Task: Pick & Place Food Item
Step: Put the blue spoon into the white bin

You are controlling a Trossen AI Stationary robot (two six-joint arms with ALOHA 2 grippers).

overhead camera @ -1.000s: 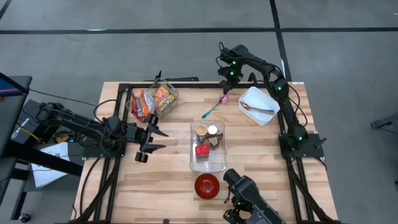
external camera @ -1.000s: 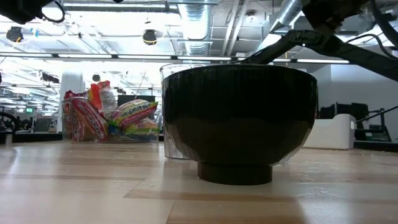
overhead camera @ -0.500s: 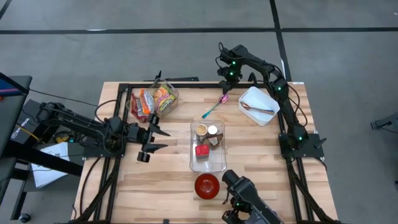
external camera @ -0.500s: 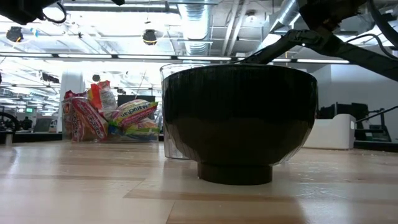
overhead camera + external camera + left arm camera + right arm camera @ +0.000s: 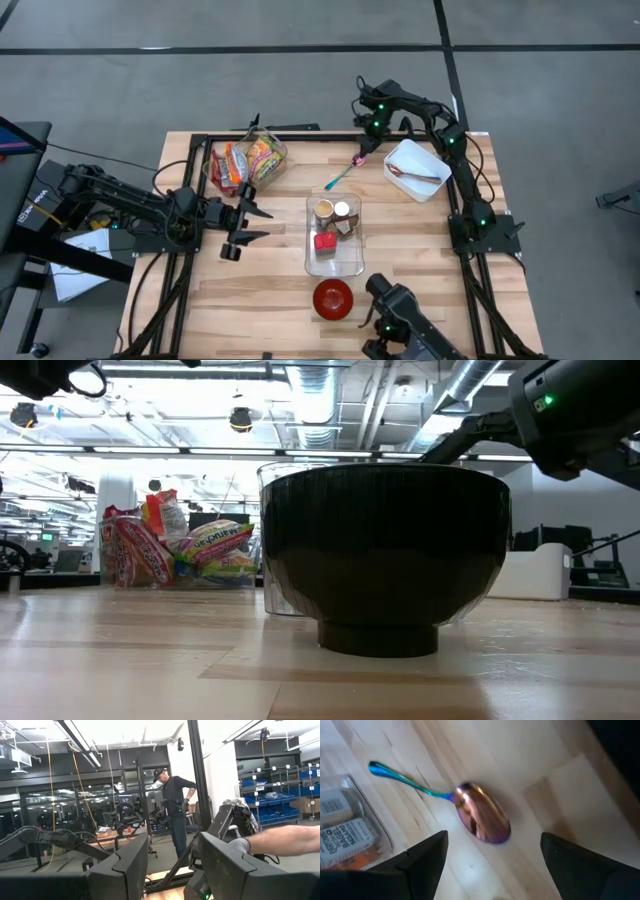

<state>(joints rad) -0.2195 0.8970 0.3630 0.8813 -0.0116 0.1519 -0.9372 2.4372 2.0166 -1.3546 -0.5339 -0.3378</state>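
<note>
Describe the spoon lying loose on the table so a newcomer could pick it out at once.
Start at the clear tray in the middle of the wooden table. Just beyond its far end, under the right gripper, lies the loose spoon. Unlike the spoon in the white container, it is iridescent, with a pink-purple bowl and blue-green handle.

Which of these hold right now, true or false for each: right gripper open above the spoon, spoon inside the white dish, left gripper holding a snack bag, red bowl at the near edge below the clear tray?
1. The right gripper hangs open above the iridescent spoon. True.
2. That spoon lies in the white dish. False: it lies on the bare table, left of the dish.
3. The left gripper holds a snack bag. False: its fingers are empty, and the bags sit apart.
4. The red bowl sits just below the clear tray. True.
</note>
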